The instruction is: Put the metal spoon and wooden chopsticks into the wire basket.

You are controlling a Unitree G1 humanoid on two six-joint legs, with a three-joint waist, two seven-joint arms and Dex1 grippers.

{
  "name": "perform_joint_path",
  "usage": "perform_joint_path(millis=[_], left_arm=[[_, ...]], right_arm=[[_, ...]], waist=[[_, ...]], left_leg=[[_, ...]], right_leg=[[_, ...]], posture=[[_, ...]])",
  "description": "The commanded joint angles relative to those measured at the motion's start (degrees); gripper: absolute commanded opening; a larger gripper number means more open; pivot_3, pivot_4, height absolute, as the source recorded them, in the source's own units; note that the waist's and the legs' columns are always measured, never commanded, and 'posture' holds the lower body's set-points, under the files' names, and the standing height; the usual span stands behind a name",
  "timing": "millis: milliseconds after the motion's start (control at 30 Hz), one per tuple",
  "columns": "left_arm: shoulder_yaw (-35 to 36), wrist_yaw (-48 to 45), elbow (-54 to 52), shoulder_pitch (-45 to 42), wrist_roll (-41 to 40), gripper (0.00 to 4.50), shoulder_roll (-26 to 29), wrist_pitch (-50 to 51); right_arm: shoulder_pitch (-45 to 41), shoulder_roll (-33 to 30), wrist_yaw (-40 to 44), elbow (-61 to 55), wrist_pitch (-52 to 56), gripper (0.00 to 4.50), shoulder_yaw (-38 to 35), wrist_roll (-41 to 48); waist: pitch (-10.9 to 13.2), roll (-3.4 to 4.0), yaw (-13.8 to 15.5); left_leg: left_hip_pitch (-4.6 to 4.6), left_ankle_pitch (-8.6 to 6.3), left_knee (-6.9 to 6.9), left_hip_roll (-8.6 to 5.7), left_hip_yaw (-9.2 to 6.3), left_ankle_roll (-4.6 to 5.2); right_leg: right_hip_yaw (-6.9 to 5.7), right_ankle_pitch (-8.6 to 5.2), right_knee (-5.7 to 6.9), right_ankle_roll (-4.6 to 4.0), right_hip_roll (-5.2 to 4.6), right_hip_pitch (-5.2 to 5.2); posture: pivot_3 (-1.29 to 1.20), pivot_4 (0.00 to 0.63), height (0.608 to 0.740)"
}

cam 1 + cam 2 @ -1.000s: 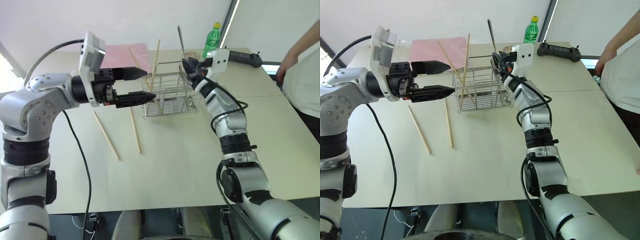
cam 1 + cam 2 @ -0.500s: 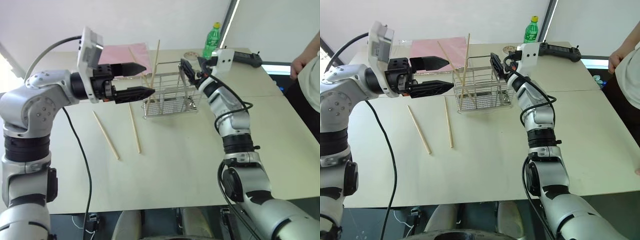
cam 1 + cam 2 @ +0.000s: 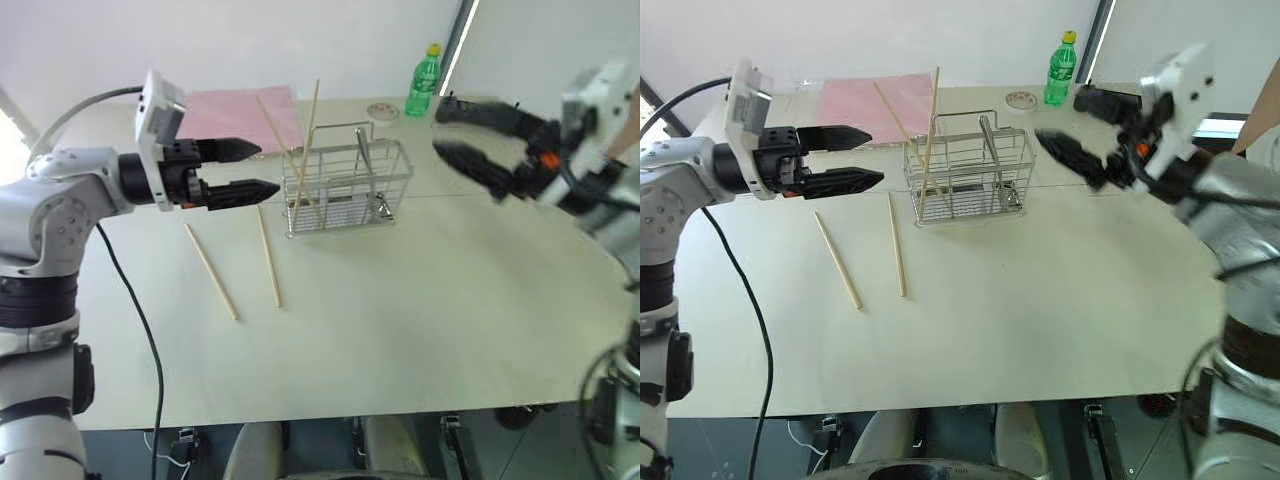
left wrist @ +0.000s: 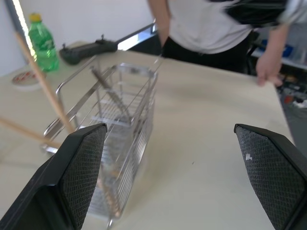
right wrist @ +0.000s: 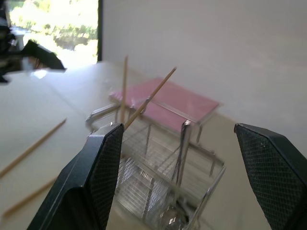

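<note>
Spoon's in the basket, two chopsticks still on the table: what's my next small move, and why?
Probably lower the open left gripper onto the nearer chopstick. It hovers nearer to the two loose chopsticks beside the wire basket, while the right gripper, open and empty, is farther off.

A pale table (image 3: 400,320) carries a few bystanders. At its eleven o'clock lies a flat pink sheet (image 3: 245,108) — near the far edge. At one o'clock stands a green plastic bottle (image 3: 423,82) with a yellow cap, upright, and just beside it a small round dish (image 3: 381,111). A black handheld controller (image 4: 88,51) lies near the bottle — a person in a white shirt (image 4: 211,24) stands at the table's edge.
</note>
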Motion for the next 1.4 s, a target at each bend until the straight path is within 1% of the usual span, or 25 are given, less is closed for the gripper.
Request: perform_joint_path(millis=[33, 100, 167, 233, 300, 400, 500, 633, 767, 933, 1000, 1133, 1233, 1267, 1300, 1400], left_arm=[[0.29, 8.46, 2.7, -1.65, 4.35, 4.5, 0.73, 4.93], [0.59, 16.47, 4.9, -3.42, 6.8, 4.5, -1.68, 9.86], [1.91, 26.86, 7.32, -5.57, 9.87, 4.5, -5.68, 16.76], [4.14, 35.87, 8.32, -7.39, 12.65, 4.5, -10.11, 22.81], [9.2, 45.87, 8.86, -9.61, 15.79, 4.5, -16.67, 28.96], [17.71, 57.58, 9.65, -12.58, 21.18, 4.5, -25.63, 35.61], [22.1, 65.58, 10.38, -13.34, 26.17, 4.5, -31.36, 36.94], [25.56, 70.55, 12.53, -13.26, 29.61, 4.5, -35.14, 36.63], [28.21, 73.27, 16.48, -12.42, 31.43, 4.5, -37.55, 35.68], [29.86, 74.13, 21.39, -13.38, 31.69, 4.5, -38.61, 33.88], [29.98, 74.52, 23.95, -13.41, 31.62, 4.5, -39.12, 32.66], [30.0, 75.56, 29.24, -13.57, 31.61, 4.5, -39.22, 29.04], [30.68, 76.93, 32.23, -14.23, 31.53, 3.71, -38.74, 27.01], [30.82, 77.13, 32.77, -14.43, 31.34, 3.13, -38.59, 26.68], [30.89, 77.28, 33.15, -14.58, 31.14, 2.67, -38.47, 26.43], [31.55, 78.17, 34.34, -15.26, 30.66, 1.05, -38.15, 25.92]], right_arm=[[6.0, -4.38, 4.57, -7.27, 3.78, 3.76, -6.55, 7.37], [10.45, -5.64, 5.35, -9.98, 4.94, 3.76, -9.23, 9.85], [14.69, -6.08, 6.07, -12.46, 5.43, 3.76, -11.69, 11.91], [17.09, -5.85, 5.13, -13.72, 5.07, 3.76, -12.72, 12.9], [18.02, -5.18, 2.79, -14.08, 4.59, 3.76, -12.59, 13.09], [17.66, -4.61, -0.2, -14.1, 4.04, 3.76, -11.83, 14.05], [17.17, -4.46, -2.85, -13.88, 3.73, 3.76, -11.46, 15.45], [17.43, -5.21, -5.29, -13.59, 4.03, 3.76, -11.92, 17.48], [23.31, -7.61, -3.6, -15.63, 6.2, 3.76, -15.6, 20.11], [26.01, -8.64, -4.98, -16.64, 5.76, 3.76, -17.72, 23.18], [25.83, -8.91, -6.47, -16.52, 5.51, 3.76, -17.91, 24.69], [25.09, -9.54, -9.34, -16.47, 4.86, 3.76, -17.57, 27.29], [25.46, -9.92, -10.64, -16.6, 4.63, 3.84, -17.58, 28.12], [25.94, -10.04, -10.72, -16.84, 4.7, 3.84, -17.91, 28.43], [26.37, -10.15, -10.75, -17.04, 4.74, 3.84, -18.23, 28.78], [27.76, -10.58, -10.53, -17.58, 4.71, 3.84, -19.1, 29.81]], waist=[[0.0, -0.01, -0.04], [0.01, -0.03, 0.15], [0.01, -0.14, 0.54], [0.02, -0.2, 0.75], [0.05, -0.28, 1.14], [0.13, -0.45, 1.47], [0.13, -0.45, 1.43], [0.12, -0.44, 1.5], [0.14, -0.47, 1.67], [0.14, -0.51, 1.6], [0.13, -0.49, 1.63], [-0.02, -0.27, 1.75], [-0.1, -0.15, 1.78], [-0.1, -0.13, 1.79], [-0.11, -0.13, 1.85], [-0.11, -0.13, 2.44]], left_leg=[[0.02, 0.0, 0.02, 0.01, 0.02, 0.0], [0.03, 0.0, 0.13, 0.02, 0.03, 0.0], [0.02, 0.0, 0.27, 0.01, 0.01, -0.01], [-0.01, 0.0, 0.36, -0.01, -0.01, -0.01], [-0.05, 0.0, 0.37, -0.07, 0.03, -0.02], [-0.1, 0.0, 0.35, -0.14, 0.02, -0.02], [-0.09, 0.0, 0.22, -0.16, 0.0, -0.03], [-0.07, 0.0, 0.06, -0.15, -0.03, -0.05], [-0.1, 0.0, 0.13, -0.17, -0.02, -0.07], [-0.12, 0.0, 0.27, -0.2, 0.01, -0.08], [-0.06, 0.0, 0.3, -0.2, 0.02, -0.1], [0.01, 0.02, 0.32, -0.2, 0.0, -0.13], [0.03, 0.02, 0.33, -0.2, 0.0, -0.14], [0.04, 0.02, 0.33, -0.2, 0.0, -0.14], [0.04, 0.02, 0.33, -0.2, 0.0, -0.14], [0.03, 0.03, 0.34, -0.2, 0.0, -0.15]], right_leg=[[0.01, 0.0, -0.01, -0.01, 0.0, 0.03], [0.0, 0.0, -0.09, 0.02, -0.02, 0.14], [0.0, -0.11, -0.15, 0.21, -0.04, 0.25], [0.0, -0.11, -0.19, 0.27, -0.07, 0.35], [0.0, -0.03, -0.28, 0.39, -0.16, 0.36], [0.0, 0.2, -0.31, 0.41, -0.19, 0.32], [-0.01, 0.2, -0.29, 0.52, -0.18, 0.29], [-0.03, 0.2, -0.24, 0.52, -0.13, 0.19], [-0.03, 0.2, -0.3, 0.51, -0.15, 0.25], [-0.03, 0.19, -0.34, 0.47, -0.2, 0.31], [-0.03, 0.11, -0.33, 0.3, -0.22, 0.36], [-0.04, 0.12, -0.31, 0.26, -0.23, 0.44], [-0.04, 0.14, -0.3, 0.24, -0.23, 0.46], [-0.04, 0.14, -0.3, 0.24, -0.23, 0.46], [-0.04, 0.15, -0.3, 0.24, -0.23, 0.46], [-0.05, 0.15, -0.3, 0.24, -0.23, 0.47]], posture=[[0.0, 0.15, 0.721], [0.0, 0.15, 0.721], [0.0, 0.15, 0.721], [0.0, 0.15, 0.721], [0.0, 0.15, 0.721], [0.0, 0.15, 0.721], [0.0, 0.15, 0.721], [0.0, 0.15, 0.721], [0.0, 0.15, 0.721], [0.0, 0.15, 0.721], [0.0, 0.15, 0.721], [0.0, 0.15, 0.721], [0.0, 0.15, 0.721], [0.0, 0.15, 0.721], [0.0, 0.15, 0.721], [0.0, 0.15, 0.721]])
